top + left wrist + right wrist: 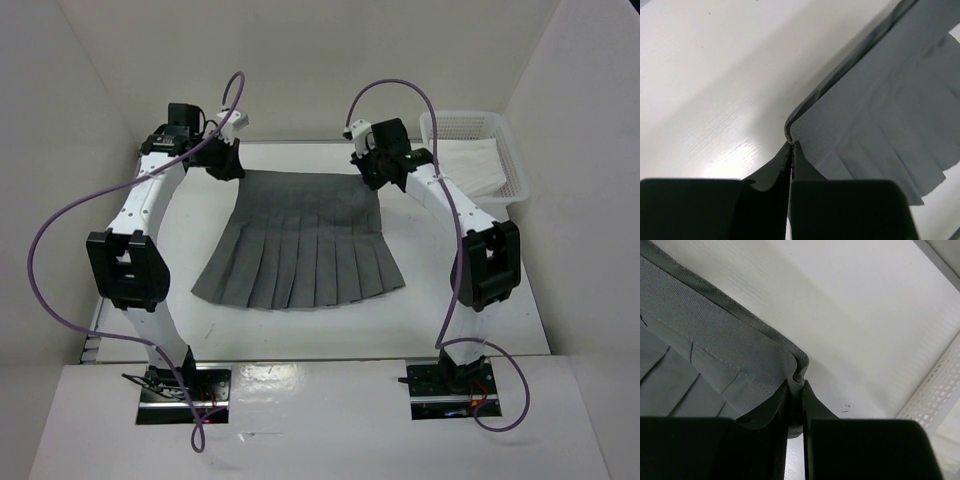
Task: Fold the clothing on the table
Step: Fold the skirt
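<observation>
- Found a plain mid-grey pleated fabric skirt point(300, 245) spread out in a fan shape on the large matte white counter point(200, 330), roughly at its middle.
- Noted the narrow waistband edge on the far side and the wider hem toward the arm bases.
- Counted no pleats; observed long straight ones running from waistband to hem, overlapping and leaving a stepped lower edge.
- Saw thin, soft cloth with a fine diagonal weave and a stitched seam line below the waistband in the right wrist view.
- Found the left tool point(225, 160) at the far left waistband corner, its fingers pressed together on that corner; seen close in the left wrist view point(791, 147), with the fabric edge curling up at the tips.
- Found the right tool point(375, 172) at the far right waistband corner, clamped on a bunched fold of the waistband; confirmed in the right wrist view point(796, 385).
- Recorded a white mesh plastic basket point(515, 170) at the far right of the counter, apart from the skirt, with a white cloth point(470, 165) inside.
</observation>
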Controlling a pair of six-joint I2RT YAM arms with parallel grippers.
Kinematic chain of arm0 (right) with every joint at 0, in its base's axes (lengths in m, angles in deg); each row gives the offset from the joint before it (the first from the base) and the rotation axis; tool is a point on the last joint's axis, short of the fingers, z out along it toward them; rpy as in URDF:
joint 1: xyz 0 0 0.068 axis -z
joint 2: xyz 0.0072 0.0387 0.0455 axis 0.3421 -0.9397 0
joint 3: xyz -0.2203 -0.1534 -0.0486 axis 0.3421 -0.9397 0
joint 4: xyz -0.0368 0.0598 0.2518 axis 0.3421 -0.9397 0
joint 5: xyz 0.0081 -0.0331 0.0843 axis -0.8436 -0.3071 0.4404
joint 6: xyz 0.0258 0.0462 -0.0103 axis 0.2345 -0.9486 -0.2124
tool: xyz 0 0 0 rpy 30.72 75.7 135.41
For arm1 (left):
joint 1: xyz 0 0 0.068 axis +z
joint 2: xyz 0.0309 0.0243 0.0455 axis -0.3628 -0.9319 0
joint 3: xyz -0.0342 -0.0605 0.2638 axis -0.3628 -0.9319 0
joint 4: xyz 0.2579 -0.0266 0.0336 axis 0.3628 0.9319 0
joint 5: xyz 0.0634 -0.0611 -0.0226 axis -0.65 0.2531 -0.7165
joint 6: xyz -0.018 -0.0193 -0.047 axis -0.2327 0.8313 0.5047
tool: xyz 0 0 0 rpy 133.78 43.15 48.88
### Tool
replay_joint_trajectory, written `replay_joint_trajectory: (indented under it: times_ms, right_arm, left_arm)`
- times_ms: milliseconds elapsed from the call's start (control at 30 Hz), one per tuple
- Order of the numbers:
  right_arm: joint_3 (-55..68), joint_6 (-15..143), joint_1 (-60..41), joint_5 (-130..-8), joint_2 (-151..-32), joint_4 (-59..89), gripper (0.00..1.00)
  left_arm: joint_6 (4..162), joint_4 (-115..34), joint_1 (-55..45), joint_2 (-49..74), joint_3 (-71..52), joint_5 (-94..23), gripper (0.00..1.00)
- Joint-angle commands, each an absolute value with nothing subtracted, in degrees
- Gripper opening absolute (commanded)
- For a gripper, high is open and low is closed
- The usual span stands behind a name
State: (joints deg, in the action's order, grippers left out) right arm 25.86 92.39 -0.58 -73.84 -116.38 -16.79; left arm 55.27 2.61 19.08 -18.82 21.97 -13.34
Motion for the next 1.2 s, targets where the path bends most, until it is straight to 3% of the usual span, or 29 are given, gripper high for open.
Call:
replay_joint_trajectory:
  times_ms: [0, 1167]
  right_arm:
    - [24.95, 94.45, 1.81, -75.79, -110.80, -14.32, 0.00]
    - [18.54, 100.78, 3.04, -67.97, -99.90, -25.65, 0.00]
  left_arm:
    - [51.38, 3.46, 20.56, -14.46, 18.39, -14.91, 0.00]
    - [49.09, 3.98, 21.63, -3.74, 7.91, -17.63, 0.00]
